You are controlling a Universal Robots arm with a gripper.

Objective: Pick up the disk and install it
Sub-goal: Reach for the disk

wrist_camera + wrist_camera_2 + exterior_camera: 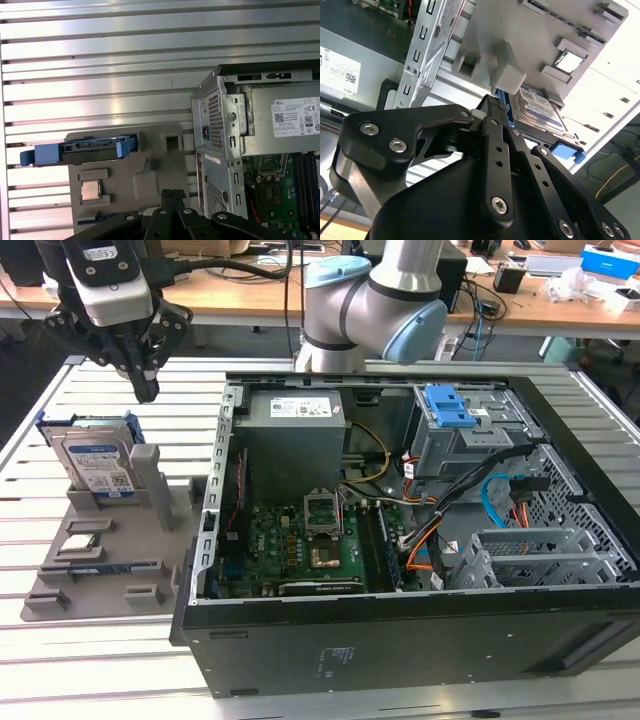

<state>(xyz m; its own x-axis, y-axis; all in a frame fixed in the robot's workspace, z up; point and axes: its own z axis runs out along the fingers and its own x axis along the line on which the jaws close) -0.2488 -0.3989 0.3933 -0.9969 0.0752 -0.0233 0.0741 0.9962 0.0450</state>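
Robot lab, I think. My arm [370,300] stands by slatted metal surface [80,660]. Open computer case [400,650] on it. Wooden desks [530,308] behind, messy with stuff.

Slatted metal surface [60,670] up front, pretty shiny under the light. Behind it a long wooden desk [232,295] cluttered with cables [250,268].

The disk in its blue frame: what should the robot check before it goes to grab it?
1. Disk stands upright in the grey holder: ok.
2. Gripper holds nothing: ok.
3. Jaws open wide enough for the disk: not ok, they are shut.
4. Gripper lined up over the disk: not ok, it hangs off to one side.
5. Computer case lid off: ok.
6. Drive bay free inside: cannot tell.
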